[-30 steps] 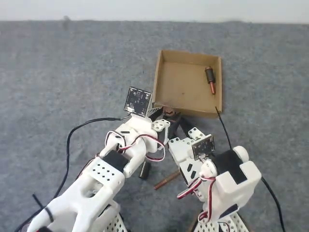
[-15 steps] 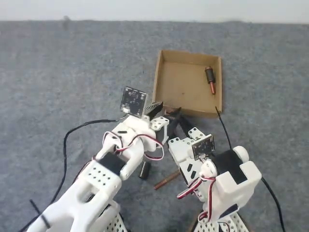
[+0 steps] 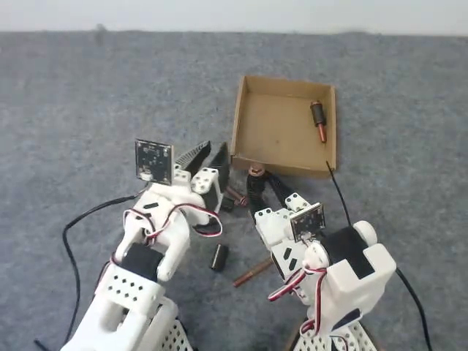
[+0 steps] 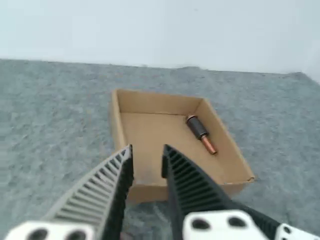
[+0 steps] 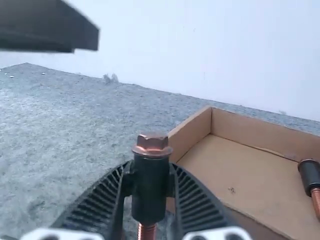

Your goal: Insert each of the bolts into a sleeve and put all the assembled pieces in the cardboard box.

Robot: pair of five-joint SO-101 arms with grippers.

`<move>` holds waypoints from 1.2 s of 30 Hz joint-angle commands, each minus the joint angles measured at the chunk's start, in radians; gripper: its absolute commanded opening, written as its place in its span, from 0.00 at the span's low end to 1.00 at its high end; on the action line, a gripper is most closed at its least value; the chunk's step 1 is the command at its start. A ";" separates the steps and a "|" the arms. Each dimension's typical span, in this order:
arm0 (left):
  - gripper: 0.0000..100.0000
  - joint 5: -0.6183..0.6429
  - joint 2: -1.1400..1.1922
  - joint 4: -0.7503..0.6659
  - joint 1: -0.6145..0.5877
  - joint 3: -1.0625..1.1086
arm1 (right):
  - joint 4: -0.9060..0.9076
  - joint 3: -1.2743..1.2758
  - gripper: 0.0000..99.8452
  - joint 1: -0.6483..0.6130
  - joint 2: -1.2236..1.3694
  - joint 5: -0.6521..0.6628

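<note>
Right gripper (image 5: 150, 174): jaws clamped on upright sleeved bolt (image 5: 151, 162). Left gripper (image 4: 147, 152): jaws apart. Cardboard box (image 3: 235, 124): one assembled piece (image 3: 318, 121). Tabletop (image 3: 88, 95): loose sleeve (image 3: 218, 257), loose bolt (image 3: 253, 272).

Left claw (image 4: 147, 151) agape; right claw (image 5: 150, 174) clamped

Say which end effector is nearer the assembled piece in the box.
Right. The right end effector sits by the cardboard box's near wall, closer to the assembled piece; left end effector is outside its side wall.

I see grey, felt-like carpet (image 3: 88, 102) running back to a plain white wall (image 3: 219, 14), evenly lit.
</note>
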 commanded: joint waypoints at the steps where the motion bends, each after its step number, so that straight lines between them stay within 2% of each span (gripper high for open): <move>1: 0.04 0.008 -0.031 0.048 -0.021 0.016 | -0.004 0.006 0.01 0.030 -0.007 -0.002; 9: 0.02 0.002 -0.037 0.043 -0.106 0.136 | -0.004 0.005 0.01 0.039 -0.007 -0.002; 14: 0.02 -0.002 -0.037 0.043 -0.117 0.179 | -0.004 0.006 0.01 0.038 -0.007 -0.002; 19: 0.02 -0.166 -0.037 0.041 -0.118 0.245 | -0.004 0.008 0.01 0.038 -0.007 -0.002; 22: 0.02 -0.213 -0.037 0.041 -0.120 0.269 | -0.004 0.008 0.01 0.038 -0.007 -0.002; 27: 0.02 -0.219 -0.037 0.041 -0.121 0.288 | -0.005 0.014 0.01 0.041 -0.010 -0.002; 36: 0.02 -0.219 -0.037 0.040 -0.209 0.283 | -0.012 0.020 0.01 0.070 -0.018 0.000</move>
